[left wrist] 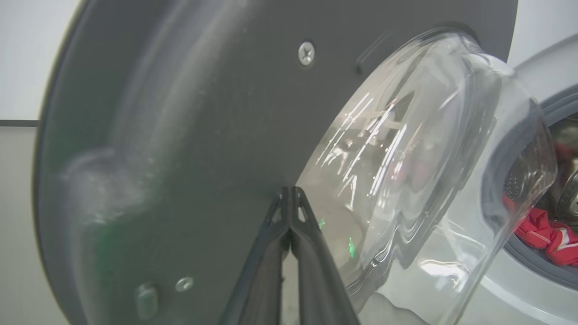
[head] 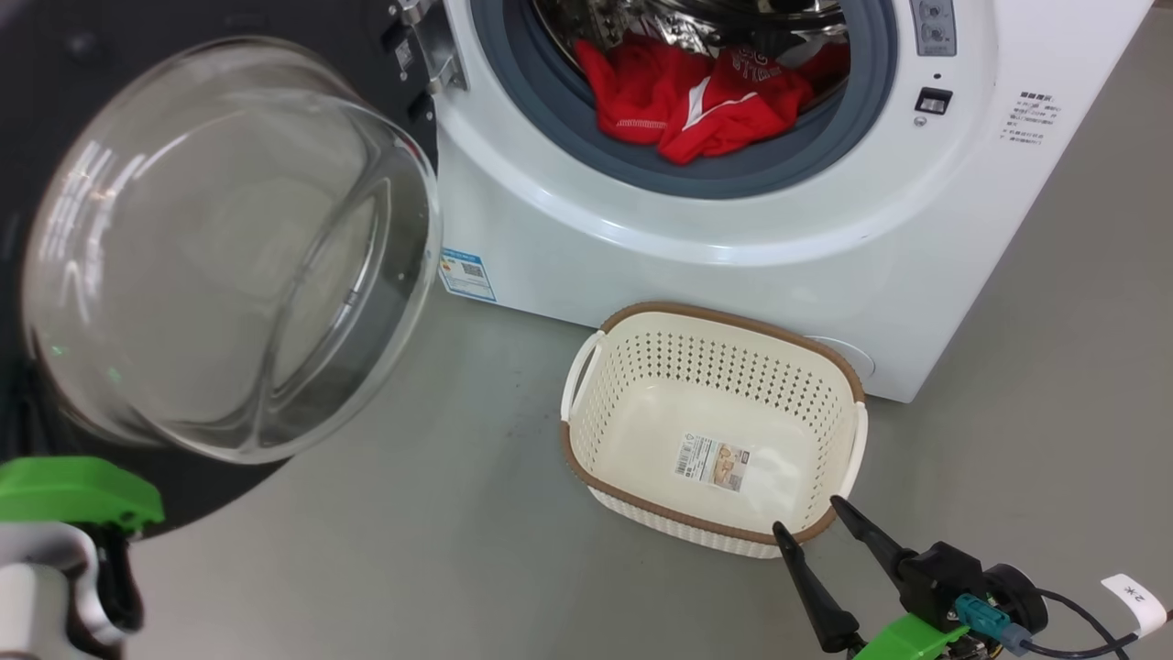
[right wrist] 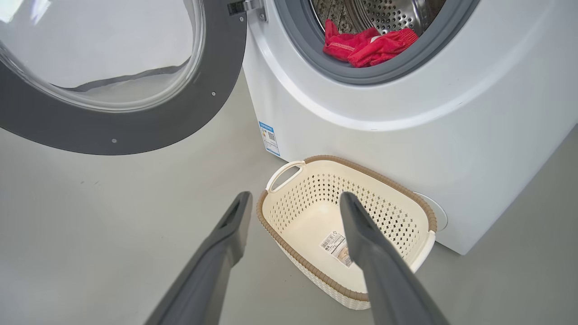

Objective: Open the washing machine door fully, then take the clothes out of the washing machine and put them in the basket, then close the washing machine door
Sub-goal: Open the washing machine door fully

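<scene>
The clothes are a soft, light red heap at the drum's front, spilling onto the grey rubber ring. I'd pinch the bunched fold there, though it'll drape and could snag. The basket sits empty on the floor below. Left hand is pinched shut at the open door's inner face, right hand spread wide above the basket

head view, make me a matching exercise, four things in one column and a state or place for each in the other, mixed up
Things:
1 washing machine door
2 clothes
3 basket
4 right end effector

States or places:
a empty, standing on the floor
b swung open
c lying in the drum
d open, holding nothing

Pairs: 1-b, 2-c, 3-a, 4-d
</scene>
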Controlling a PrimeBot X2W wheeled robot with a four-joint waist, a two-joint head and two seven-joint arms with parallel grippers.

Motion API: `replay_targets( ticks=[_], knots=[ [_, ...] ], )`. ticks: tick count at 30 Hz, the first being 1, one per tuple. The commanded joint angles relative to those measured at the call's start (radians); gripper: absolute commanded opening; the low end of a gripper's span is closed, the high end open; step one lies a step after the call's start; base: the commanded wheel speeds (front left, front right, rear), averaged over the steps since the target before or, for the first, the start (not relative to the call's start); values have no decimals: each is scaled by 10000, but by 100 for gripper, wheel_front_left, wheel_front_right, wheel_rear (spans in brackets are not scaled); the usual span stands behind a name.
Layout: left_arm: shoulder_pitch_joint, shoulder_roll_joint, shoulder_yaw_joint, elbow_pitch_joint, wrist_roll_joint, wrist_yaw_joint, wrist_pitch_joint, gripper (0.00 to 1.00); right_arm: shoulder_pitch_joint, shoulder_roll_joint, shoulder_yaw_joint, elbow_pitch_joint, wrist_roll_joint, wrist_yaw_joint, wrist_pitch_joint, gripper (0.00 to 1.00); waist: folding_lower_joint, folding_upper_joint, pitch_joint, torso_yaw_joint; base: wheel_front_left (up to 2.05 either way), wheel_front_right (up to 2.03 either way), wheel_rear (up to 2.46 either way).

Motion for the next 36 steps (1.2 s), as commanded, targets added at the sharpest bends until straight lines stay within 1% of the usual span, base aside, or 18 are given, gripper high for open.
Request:
replay_targets(
  ticks=[1, 5, 9, 12, 15, 16, 17, 18, 19, 20, 26, 27, 28, 29, 31, 33, 36],
  knots=[
    [-521, 724, 506, 36, 1, -28, -84, 0, -314, -110, 269, -218, 15, 4, -65, 100, 0, -1, 46, -23, 0, 0, 0],
    [-923, 891, 497, 716, 81, -79, -130, 0, -354, -169, 349, -218, 38, 4, -65, 100, 0, -1, 101, -80, 0, 0, 0],
    [-1131, 915, 559, 1178, 91, -150, -176, 0, -348, -165, 423, -187, 80, 4, -65, 100, 0, -1, 71, -129, 0, 0, 0],
    [-1117, 822, 630, 1309, 115, -144, -202, 0, -312, -127, 446, -143, 120, 4, -65, 100, 0, -1, -1, -141, 0, 0, 0],
    [-973, 756, 787, 1169, 206, -48, -216, 1, -284, -56, 479, -80, 160, 4, -65, 100, 0, -1, -136, -175, 0, 0, 0],
    [-905, 752, 863, 1031, 276, -7, -217, 21, -271, -27, 479, -71, 172, 4, -65, 100, 0, -1, -191, -187, 0, 0, 0],
    [-905, 752, 863, 1031, 276, -7, -217, 21, -271, -27, 479, -71, 172, 4, -65, 100, 0, -1, -191, -187, 0, 0, 0],
    [-816, 743, 930, 844, 376, 35, -219, 44, -257, 1, 476, -76, 184, 4, -65, 100, 0, -1, -241, -200, 0, 0, 0],
    [-706, 706, 978, 626, 479, 68, -219, 92, -246, 27, 463, -85, 195, 4, -65, 100, 0, -1, -280, -204, 0, 0, 0],
    [-578, 651, 1008, 416, 585, 111, -220, 100, -231, 51, 450, -83, 205, 4, -65, 100, 0, -1, -339, -201, 0, 0, 0],
    [266, 422, 822, -911, 1286, 423, -222, 100, -77, 198, 397, -54, 326, 4, -65, 100, 0, -1, -748, -215, 0, 0, 0],
    [536, 364, 711, -1405, 1422, 487, -222, 100, -2, 237, 335, -77, 358, 4, -65, 100, 0, -1, -898, -260, 0, 0, 0],
    [536, 364, 711, -1405, 1422, 487, -222, 100, -2, 237, 335, -77, 358, 4, -65, 100, 0, -1, -898, -260, 0, 0, 0],
    [848, 328, 576, -1992, 1589, 615, -143, 100, 81, 281, 231, -118, 372, 4, -65, 100, 0, -1, -1053, -348, 0, 0, 0],
    [1160, 316, 414, -2662, 1768, 734, 33, 100, 147, 325, 110, -168, 375, 4, -65, 100, 0, -1, -1201, -467, 0, 0, 0],
    [1454, 290, 234, -3400, 1887, 778, 275, 100, 207, 365, -41, -235, 374, 4, -65, 100, 0, -1, -1349, -616, 0, 0, 0],
    [1844, 278, -48, -4432, 1961, 691, 632, 100, 280, 417, -231, -338, 350, 4, -65, 100, 0, -1, -1543, -908, 0, 0, 0]
  ],
)
